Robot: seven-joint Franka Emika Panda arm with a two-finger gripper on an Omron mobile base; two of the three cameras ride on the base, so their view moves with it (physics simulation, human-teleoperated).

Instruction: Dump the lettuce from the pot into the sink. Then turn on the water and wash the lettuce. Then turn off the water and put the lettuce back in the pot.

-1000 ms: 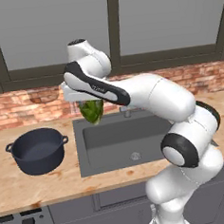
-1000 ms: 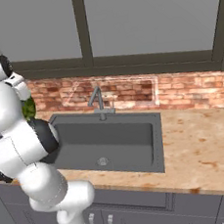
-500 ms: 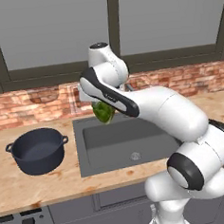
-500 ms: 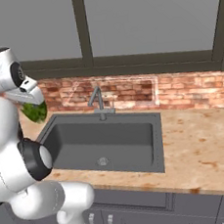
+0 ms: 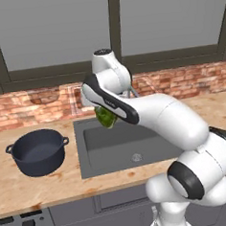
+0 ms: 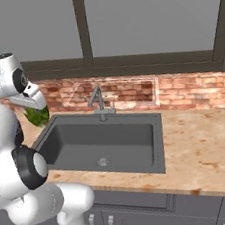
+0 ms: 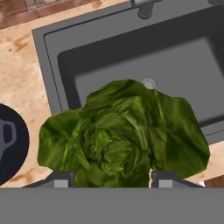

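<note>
My gripper [image 7: 116,178] is shut on the lettuce [image 7: 122,140], a ruffled green bunch hanging above the left end of the sink [image 7: 192,48]. The left base view has the lettuce [image 5: 105,118] under my hand, over the sink [image 5: 112,143] near its back left corner. From the right base camera the lettuce [image 6: 35,115] hangs by the sink's [image 6: 103,140] left rim. The dark pot [image 5: 38,152] stands upright on the counter left of the sink, with nothing seen inside it. A sliver of the pot [image 7: 8,144] shows at the left edge of the hand view.
A grey faucet [image 6: 99,101] stands at the back rim of the sink, with the round drain [image 6: 104,161] in the basin floor. No water runs. A brick backsplash [image 5: 180,83] and windows rise behind the wooden counter [image 6: 202,148].
The arm has swung to the right with the lettuce, from the sink's left rim to over the basin, and dipped slightly. The pot has stayed put.
</note>
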